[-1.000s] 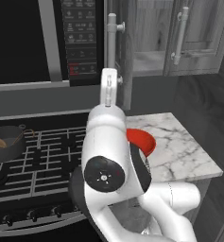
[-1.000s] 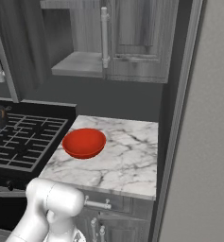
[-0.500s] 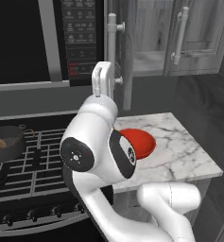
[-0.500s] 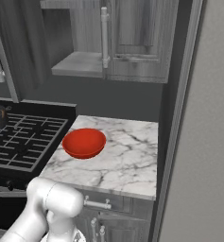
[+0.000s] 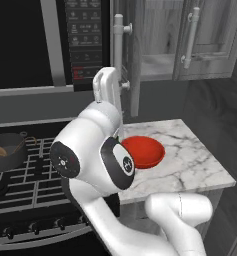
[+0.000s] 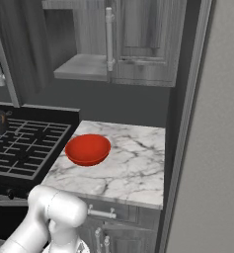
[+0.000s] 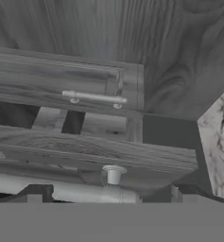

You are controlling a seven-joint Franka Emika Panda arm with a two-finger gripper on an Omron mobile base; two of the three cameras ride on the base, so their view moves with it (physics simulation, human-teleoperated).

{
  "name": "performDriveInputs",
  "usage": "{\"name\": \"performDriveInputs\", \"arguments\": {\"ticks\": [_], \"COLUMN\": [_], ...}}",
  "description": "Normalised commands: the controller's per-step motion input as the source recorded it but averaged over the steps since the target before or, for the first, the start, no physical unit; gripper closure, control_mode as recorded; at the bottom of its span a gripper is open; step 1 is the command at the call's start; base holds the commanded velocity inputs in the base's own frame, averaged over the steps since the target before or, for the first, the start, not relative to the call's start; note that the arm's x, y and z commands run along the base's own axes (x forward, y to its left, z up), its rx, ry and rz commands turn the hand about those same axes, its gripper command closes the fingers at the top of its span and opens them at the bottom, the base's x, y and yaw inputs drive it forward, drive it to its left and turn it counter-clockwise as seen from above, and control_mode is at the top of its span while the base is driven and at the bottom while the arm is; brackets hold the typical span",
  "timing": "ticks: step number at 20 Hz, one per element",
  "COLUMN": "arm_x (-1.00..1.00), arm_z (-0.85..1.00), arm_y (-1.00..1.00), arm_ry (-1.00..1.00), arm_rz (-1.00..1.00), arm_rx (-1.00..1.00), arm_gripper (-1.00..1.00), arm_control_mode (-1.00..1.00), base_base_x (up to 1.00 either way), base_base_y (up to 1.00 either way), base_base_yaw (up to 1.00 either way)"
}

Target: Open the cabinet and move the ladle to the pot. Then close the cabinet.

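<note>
Reaching up beside the cabinet's (image 5: pixel 155 50) open left door, the wide-open, empty gripper (image 7: pixel 108 196) sits at its upright bar handle (image 5: pixel 118 52). Far left, the ladle (image 5: pixel 0 150) lies in the pot (image 5: pixel 7 151).

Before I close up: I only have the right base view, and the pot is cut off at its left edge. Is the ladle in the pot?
Observer: Yes. In the left base view the ladle lies inside the pot on the stove.
Operator: Where is the gripper?
Observer: The hand view shows the gripper open. The handle on the open door of the cabinet lies across just at its fingertips and is not gripped.
Operator: Anything close to the arm?
Observer: In the left base view the arm overlaps the left edge of the red bowl. I cannot tell whether they touch.
</note>
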Motion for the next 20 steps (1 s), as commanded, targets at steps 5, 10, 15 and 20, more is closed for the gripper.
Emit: {"name": "performDriveInputs", "arguments": {"ticks": [5,10,15,20], "arm_x": [0.33,0.50,0.27,0.32], "arm_z": [-0.09,-0.05,-0.11,-0.11], "arm_y": [0.00,0.00,-0.13,-0.20], "arm_ry": [0.00,0.00,0.00,0.00], "arm_rz": [-0.09,-0.02,0.00,0.00], "arm_rx": [0.00,0.00,0.10,0.08], "arm_gripper": [-1.00,-1.00,-1.00,-1.00], "arm_control_mode": [-1.00,-1.00,-1.00,-1.00], "base_base_x": [0.00,0.00,0.00,0.00], "base_base_y": [0.00,0.00,0.00,0.00], "base_base_yaw": [0.00,0.00,0.00,0.00]}}
